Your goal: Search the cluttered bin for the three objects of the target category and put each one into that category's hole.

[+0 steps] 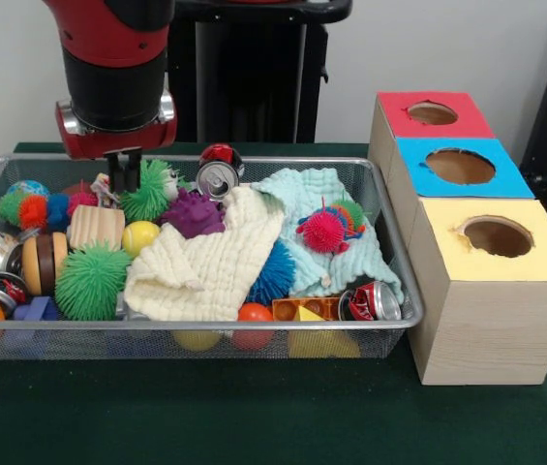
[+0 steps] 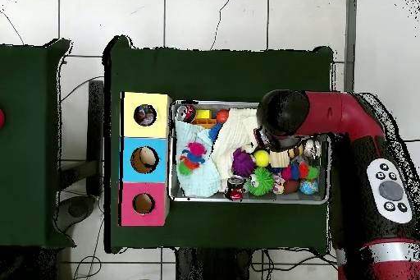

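nearest the front camera stands the yellow-topped box, its hole (image 1: 497, 236) open. left of it, the bin (image 1: 196, 351) is heaped with toys and two cloths. the gripper (image 1: 124, 172) hangs high over the bin's near half, nearer the front camera than a spotted white wad (image 1: 105, 188); whether its fingers grip anything i cannot tell. this looks like the searching and picking step; next comes a firm hold, then a carry across the bin. only the overhead view looks down into the boxes' holes (image 2: 145, 115); the arm leaves the wad in view there.

Red arm (image 1: 118, 44) with black joint bands
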`<action>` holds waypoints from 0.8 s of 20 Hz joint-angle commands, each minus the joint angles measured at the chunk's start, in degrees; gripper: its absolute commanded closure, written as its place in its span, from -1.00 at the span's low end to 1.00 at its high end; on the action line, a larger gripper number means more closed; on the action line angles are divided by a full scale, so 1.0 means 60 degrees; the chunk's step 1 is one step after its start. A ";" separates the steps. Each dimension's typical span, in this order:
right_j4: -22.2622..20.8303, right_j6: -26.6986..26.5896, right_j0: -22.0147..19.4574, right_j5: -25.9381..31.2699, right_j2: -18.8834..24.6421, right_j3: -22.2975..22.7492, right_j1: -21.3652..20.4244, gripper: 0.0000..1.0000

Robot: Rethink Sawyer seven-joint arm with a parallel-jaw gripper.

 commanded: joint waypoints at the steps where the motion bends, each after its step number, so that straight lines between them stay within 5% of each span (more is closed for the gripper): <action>1: -0.0807 -0.0564 0.0247 0.0639 -0.0470 -0.0224 0.0444 1.00; 15: -0.0922 -0.0597 0.0747 0.1375 -0.1049 0.0302 0.0501 1.00; 16: -0.0858 -0.0578 0.0770 0.1336 -0.1104 0.0307 0.0541 -1.00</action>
